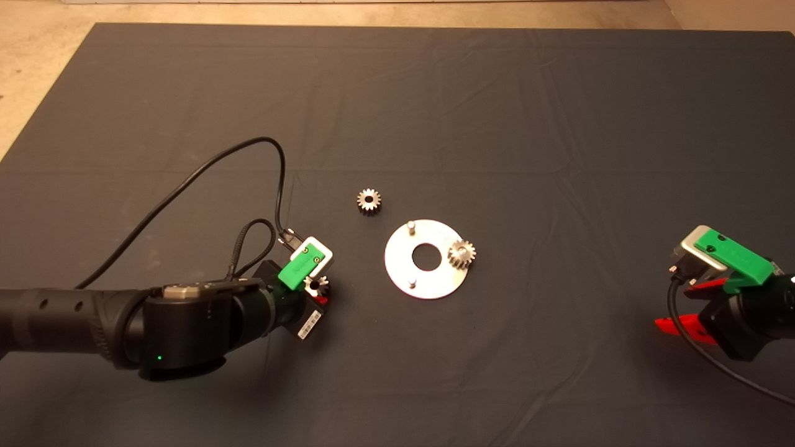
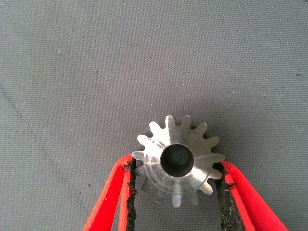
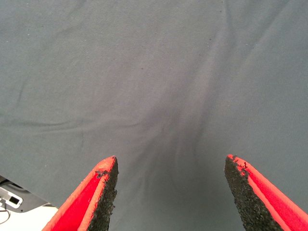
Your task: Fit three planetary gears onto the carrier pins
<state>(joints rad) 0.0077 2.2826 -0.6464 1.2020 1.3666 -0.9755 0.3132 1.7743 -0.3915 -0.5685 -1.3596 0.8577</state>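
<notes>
The shiny ring-shaped disc (image 1: 404, 264) lies at the mat's middle. One planetary gear (image 1: 462, 253) sits on its right-hand pin. Two carrier pins (image 1: 410, 226) (image 1: 412, 284) stand bare. A second gear (image 1: 369, 200) lies loose on the mat behind and left of the disc. My left gripper (image 1: 320, 292) is left of the disc, shut on the third gear (image 1: 318, 285). In the left wrist view the gripper (image 2: 175, 164) has both pads against the teeth of this gear (image 2: 190, 139), its bore facing the camera. My right gripper (image 1: 674, 305) (image 3: 172, 162) is open and empty at the right edge.
The dark mat (image 1: 528, 124) covers the table, with bare floor (image 1: 37, 56) past its far left edge. The left arm's black cable (image 1: 205, 167) loops over the mat behind the left gripper.
</notes>
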